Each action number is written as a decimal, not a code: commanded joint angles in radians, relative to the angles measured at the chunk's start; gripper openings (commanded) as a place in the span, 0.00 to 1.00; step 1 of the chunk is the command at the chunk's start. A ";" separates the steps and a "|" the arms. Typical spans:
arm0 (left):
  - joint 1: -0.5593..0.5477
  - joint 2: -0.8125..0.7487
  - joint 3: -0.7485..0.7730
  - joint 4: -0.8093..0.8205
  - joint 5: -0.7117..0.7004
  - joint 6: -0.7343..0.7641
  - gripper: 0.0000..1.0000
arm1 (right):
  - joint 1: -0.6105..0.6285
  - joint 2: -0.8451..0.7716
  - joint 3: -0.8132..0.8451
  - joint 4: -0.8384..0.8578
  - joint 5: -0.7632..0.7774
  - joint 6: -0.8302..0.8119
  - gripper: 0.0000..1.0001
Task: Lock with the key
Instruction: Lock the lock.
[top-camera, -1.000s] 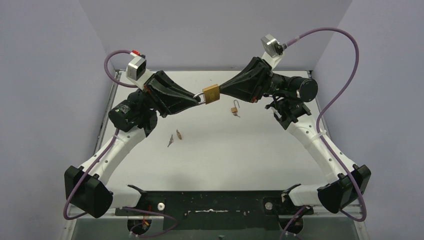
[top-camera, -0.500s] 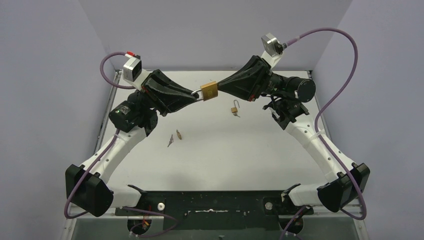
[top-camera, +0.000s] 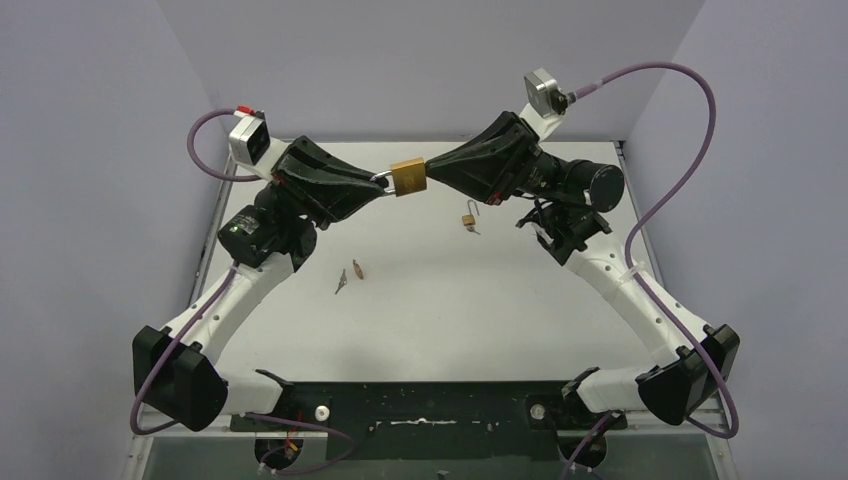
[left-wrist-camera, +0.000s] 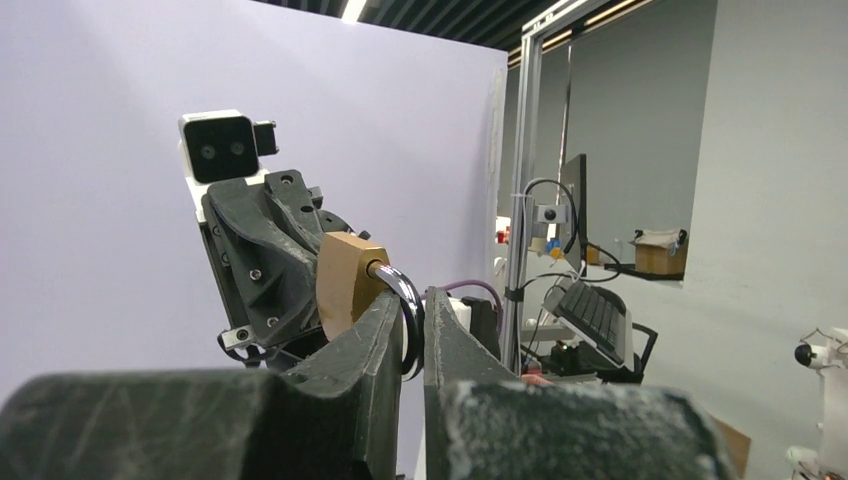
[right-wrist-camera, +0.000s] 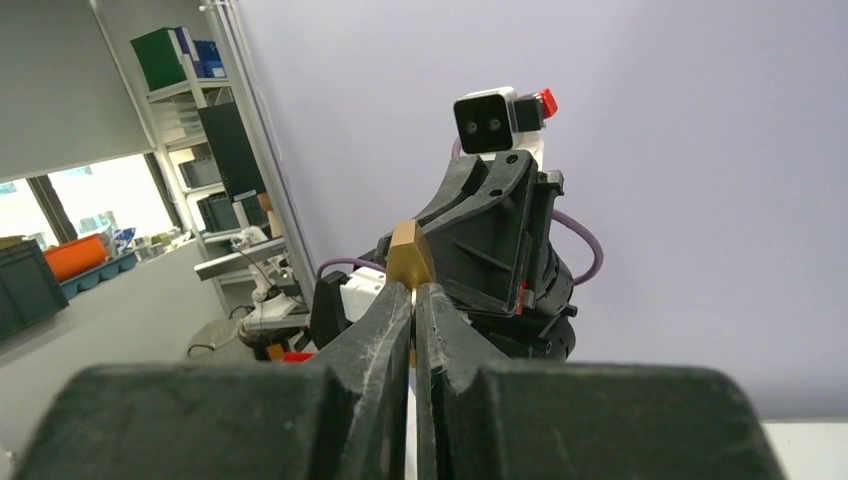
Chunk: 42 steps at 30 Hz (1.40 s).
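A brass padlock (top-camera: 407, 177) hangs in the air between the two arms, above the back of the table. My left gripper (top-camera: 381, 183) is shut on its steel shackle (left-wrist-camera: 411, 303), which runs between the two fingers in the left wrist view; the brass body (left-wrist-camera: 345, 281) sits just beyond them. From the opposite side, my right gripper (top-camera: 428, 172) is shut at the padlock's (right-wrist-camera: 408, 254) base on a thin strip of metal, the key (right-wrist-camera: 412, 297). Most of the key is hidden by the fingers.
A small second padlock (top-camera: 468, 220) with its shackle raised lies on the white table (top-camera: 480, 300) right of centre. Two small loose pieces, one brown (top-camera: 357, 268) and one grey (top-camera: 340, 285), lie left of centre. Purple walls close in the sides and back.
Both grippers have carried the padlock a little up and to the left, keeping their holds. The left wrist has swung further toward the back left.
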<state>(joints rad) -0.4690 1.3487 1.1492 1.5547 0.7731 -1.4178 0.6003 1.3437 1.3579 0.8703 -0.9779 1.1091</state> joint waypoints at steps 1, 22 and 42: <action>-0.042 0.115 -0.011 -0.322 0.015 0.103 0.00 | 0.180 0.068 -0.029 -0.158 -0.202 -0.052 0.00; 0.051 0.040 -0.069 -0.411 0.013 0.137 0.00 | 0.101 0.017 -0.028 -0.225 -0.213 -0.092 0.00; 0.137 -0.016 -0.115 -0.407 0.049 0.106 0.00 | -0.082 -0.048 -0.028 -0.238 -0.241 -0.072 0.00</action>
<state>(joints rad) -0.3382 1.3151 1.0363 1.2575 0.8001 -1.3422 0.4957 1.3315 1.3220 0.5579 -1.0863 0.9958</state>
